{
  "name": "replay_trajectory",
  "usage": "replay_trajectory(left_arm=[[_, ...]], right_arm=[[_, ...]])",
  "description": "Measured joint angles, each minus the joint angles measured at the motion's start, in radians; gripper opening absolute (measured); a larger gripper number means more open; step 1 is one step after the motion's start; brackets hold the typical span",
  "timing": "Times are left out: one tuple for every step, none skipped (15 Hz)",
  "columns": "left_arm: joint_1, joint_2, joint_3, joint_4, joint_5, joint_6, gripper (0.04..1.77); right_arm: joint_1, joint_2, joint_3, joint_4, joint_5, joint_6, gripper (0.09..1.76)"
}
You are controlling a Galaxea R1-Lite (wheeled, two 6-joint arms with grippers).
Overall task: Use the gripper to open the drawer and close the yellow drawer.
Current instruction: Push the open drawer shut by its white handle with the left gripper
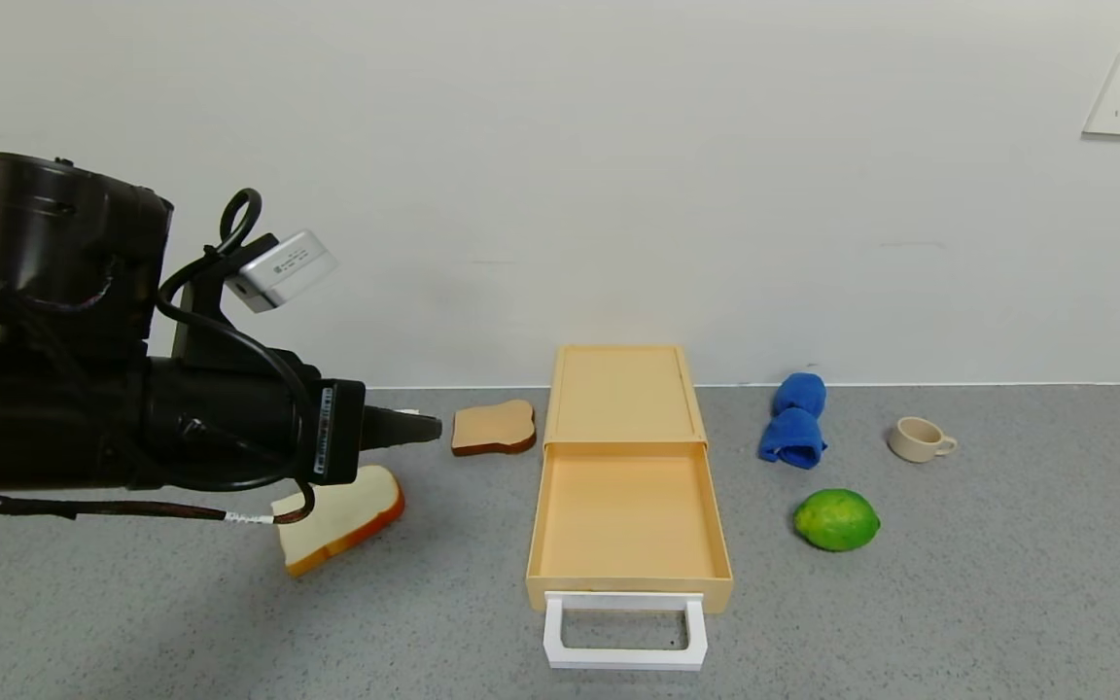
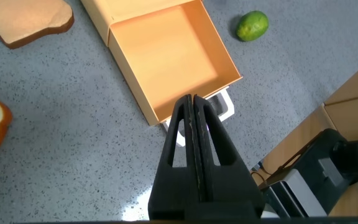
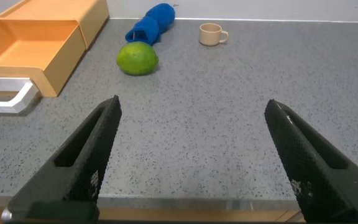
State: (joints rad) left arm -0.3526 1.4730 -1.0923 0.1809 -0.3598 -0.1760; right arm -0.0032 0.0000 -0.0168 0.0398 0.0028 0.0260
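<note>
A: Where is the drawer (image 1: pixel 626 520) sitting?
B: Pulled fully out of its box. The left gripper (image 1: pixel 421 428) is hovering clenched, empty, well left of the handle (image 1: pixel 625 630).
A: Risk?
B: Pushing off-centre might be jamming the tray.

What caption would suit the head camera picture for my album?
Left gripper, shut, raised beside the pulled-out yellow drawer, with its white handle facing the camera.
</note>
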Motion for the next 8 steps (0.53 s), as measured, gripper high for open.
replay_trajectory(left_arm=[[-0.003, 0.003, -0.001, 0.001, 0.009, -0.003, 0.11], [-0.01, 0.009, -0.004, 0.002, 0.019, -0.006, 0.11], [-0.023, 0.017, -0.009, 0.004, 0.04, -0.01, 0.11], [-0.04, 0.026, -0.015, 0.004, 0.067, -0.016, 0.11], [-0.062, 0.037, -0.022, 0.003, 0.1, -0.021, 0.11], [-0.088, 0.05, -0.03, 0.004, 0.135, -0.024, 0.11], [-0.119, 0.063, -0.04, 0.004, 0.17, -0.039, 0.11], [-0.151, 0.075, -0.054, 0.005, 0.198, -0.069, 0.11]], right_arm=[[0.0, 0.0, 0.0, 0.0, 0.0, 0.0, 1.7], [0.0, 0.0, 0.0, 0.0, 0.0, 0.0, 1.7], [0.0, 0.0, 0.0, 0.0, 0.0, 0.0, 1.7], [0.0, 0.0, 0.0, 0.0, 0.0, 0.0, 1.7], [0.0, 0.0, 0.0, 0.0, 0.0, 0.0, 1.7], [0.0, 0.0, 0.0, 0.0, 0.0, 0.0, 1.7], [0.0, 0.0, 0.0, 0.0, 0.0, 0.0, 1.7], [0.0, 0.0, 0.0, 0.0, 0.0, 0.0, 1.7]])
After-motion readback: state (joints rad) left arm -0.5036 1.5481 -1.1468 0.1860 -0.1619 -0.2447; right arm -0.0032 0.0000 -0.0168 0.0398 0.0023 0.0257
